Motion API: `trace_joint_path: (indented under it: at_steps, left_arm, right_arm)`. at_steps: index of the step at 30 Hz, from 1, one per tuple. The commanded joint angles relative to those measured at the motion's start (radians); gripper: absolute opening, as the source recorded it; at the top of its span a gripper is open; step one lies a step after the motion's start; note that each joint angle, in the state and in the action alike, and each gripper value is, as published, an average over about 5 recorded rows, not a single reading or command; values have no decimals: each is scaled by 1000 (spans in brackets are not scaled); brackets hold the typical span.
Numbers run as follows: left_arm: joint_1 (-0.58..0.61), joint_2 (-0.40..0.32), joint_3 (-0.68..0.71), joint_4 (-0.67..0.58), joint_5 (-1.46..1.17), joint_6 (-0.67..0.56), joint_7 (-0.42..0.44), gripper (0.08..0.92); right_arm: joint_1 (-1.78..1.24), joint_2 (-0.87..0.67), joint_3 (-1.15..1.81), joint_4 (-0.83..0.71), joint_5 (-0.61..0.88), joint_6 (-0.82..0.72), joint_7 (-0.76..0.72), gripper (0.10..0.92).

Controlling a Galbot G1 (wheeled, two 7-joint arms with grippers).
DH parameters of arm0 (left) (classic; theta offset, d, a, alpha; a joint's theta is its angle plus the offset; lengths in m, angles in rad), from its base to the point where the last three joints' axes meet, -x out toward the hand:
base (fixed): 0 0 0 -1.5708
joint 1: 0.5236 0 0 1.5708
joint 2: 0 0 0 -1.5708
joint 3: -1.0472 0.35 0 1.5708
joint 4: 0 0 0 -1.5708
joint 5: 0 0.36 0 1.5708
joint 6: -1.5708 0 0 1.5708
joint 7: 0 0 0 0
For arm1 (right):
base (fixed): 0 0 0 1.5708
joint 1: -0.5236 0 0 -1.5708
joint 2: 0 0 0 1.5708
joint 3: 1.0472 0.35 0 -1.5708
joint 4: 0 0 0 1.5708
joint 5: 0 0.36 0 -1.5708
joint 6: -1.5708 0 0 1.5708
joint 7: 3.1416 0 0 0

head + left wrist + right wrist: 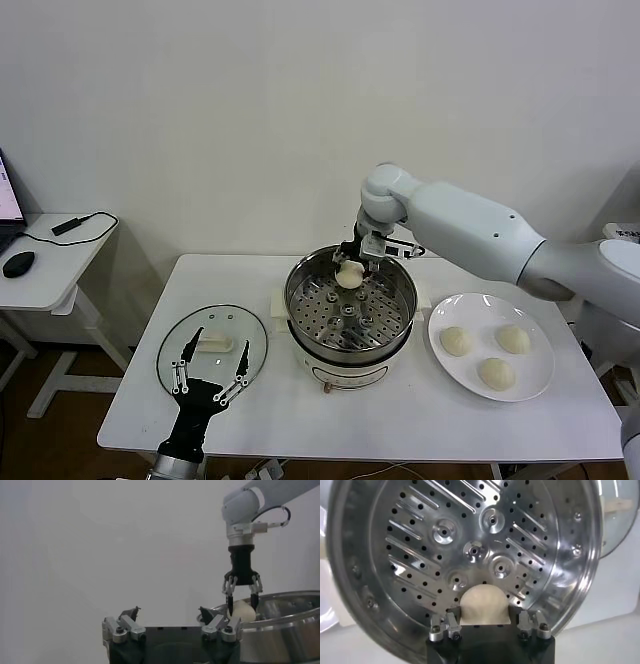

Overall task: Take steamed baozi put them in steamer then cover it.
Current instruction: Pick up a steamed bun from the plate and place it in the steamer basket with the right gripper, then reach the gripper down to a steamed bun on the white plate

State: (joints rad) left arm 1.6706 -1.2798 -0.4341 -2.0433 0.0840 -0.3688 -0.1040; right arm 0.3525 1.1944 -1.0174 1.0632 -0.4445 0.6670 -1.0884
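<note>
The steamer (pixel 400 305) stands mid-table, its perforated tray bare. My right gripper (pixel 349 272) is shut on a cream-white baozi (pixel 348 277) and holds it over the steamer's tray; the bun sits between the jaws in the right wrist view (pixel 484 605), with the steamer's tray (pixel 470 550) beyond. The left wrist view shows the same gripper (pixel 242 605) with the baozi (pixel 243 611) at the steamer. Three baozi (pixel 456 341) lie on a white plate (pixel 537 382) at the right. The glass cover (pixel 252 330) lies flat at the left. My left gripper (pixel 210 375) is open above its near edge.
A side desk (pixel 40 275) with a mouse and a cable stands at the far left. The table's front edge (pixel 360 452) runs below the steamer and the plate. The wall rises close behind the table.
</note>
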Motion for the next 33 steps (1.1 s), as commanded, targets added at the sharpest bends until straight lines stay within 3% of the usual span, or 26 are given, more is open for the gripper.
trace_joint_path:
  at_steps: [1,9,14,17,25,33]
  left_arm:
    - [0,0,0,1,0,-2,-1,823]
    - [2,-1,-3,0,0,-3,-4,823]
    - [1,-1,-4,2,-1,-4,-5,823]
    - [-1,-1,-1,4,0,-4,-5,823]
    - [-10,1,11,0,1,0,-5,823]
    - [-14,5,18,-2,3,1,-5,823]
  right_arm:
    - [-15,21,0,-26,-27,9,7,666]
    - [-16,19,5,-23,-26,17,9,784]
    - [33,-41,12,44,91,-31,-64,821]
    - [89,-106,16,103,225,-118,-150,822]
    - [304,-344,-127,146,651,-558,-255,823]
    - [268,-505,-293,73,788,-708,-198,823]
